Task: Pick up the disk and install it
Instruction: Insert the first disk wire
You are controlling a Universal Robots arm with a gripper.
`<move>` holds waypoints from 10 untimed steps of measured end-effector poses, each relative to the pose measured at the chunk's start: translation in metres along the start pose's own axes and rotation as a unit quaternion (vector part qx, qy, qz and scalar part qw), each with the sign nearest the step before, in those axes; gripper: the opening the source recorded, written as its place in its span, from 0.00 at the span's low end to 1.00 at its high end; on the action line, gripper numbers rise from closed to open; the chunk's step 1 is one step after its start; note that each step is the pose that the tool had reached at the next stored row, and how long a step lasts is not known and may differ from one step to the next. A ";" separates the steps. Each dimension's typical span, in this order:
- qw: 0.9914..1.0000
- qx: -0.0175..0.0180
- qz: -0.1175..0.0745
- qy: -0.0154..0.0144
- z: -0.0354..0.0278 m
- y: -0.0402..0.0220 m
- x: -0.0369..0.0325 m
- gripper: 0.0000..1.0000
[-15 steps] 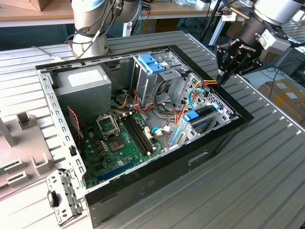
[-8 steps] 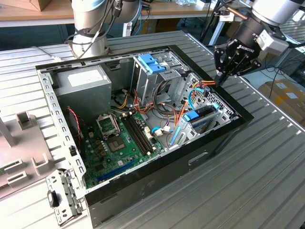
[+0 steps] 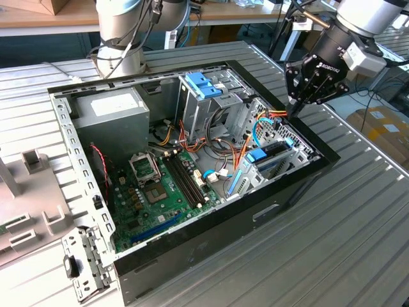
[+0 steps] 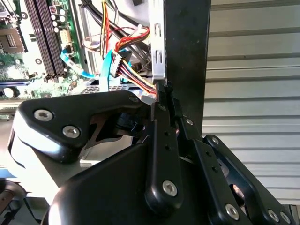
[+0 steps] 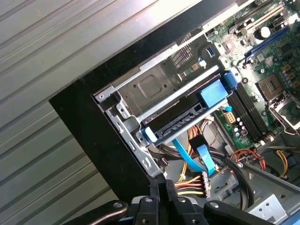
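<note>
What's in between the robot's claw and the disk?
In the first wrist view, a bundle of cables, blue, red, yellow and orange, lies between the claw and the disk, which sits in its bay with blue rails. The claw holds some of the cables.

Ribbed grey metal table [image 3: 358, 217], daylit.

An open computer case [image 3: 192, 243] lies on the ribbed bench [image 3: 358, 211], holding a green motherboard [image 3: 160, 192], a grey power supply [image 3: 115, 115] and what seem orange cables [image 3: 239, 150].
</note>
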State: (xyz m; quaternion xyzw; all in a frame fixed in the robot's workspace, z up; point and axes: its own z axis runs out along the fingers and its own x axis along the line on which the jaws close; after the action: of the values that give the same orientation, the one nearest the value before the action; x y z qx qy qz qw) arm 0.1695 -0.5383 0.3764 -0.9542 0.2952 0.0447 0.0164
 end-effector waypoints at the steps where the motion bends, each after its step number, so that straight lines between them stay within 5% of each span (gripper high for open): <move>1: 1.000 0.000 0.000 0.000 0.0001 0.0019 0.0009 0.17; 10: 1.000 0.002 0.022 0.000 0.0034 0.0050 0.0029 0.17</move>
State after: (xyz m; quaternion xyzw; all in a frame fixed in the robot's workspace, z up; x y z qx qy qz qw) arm 0.1688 -0.5438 0.3728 -0.9475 0.3162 0.0444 0.0173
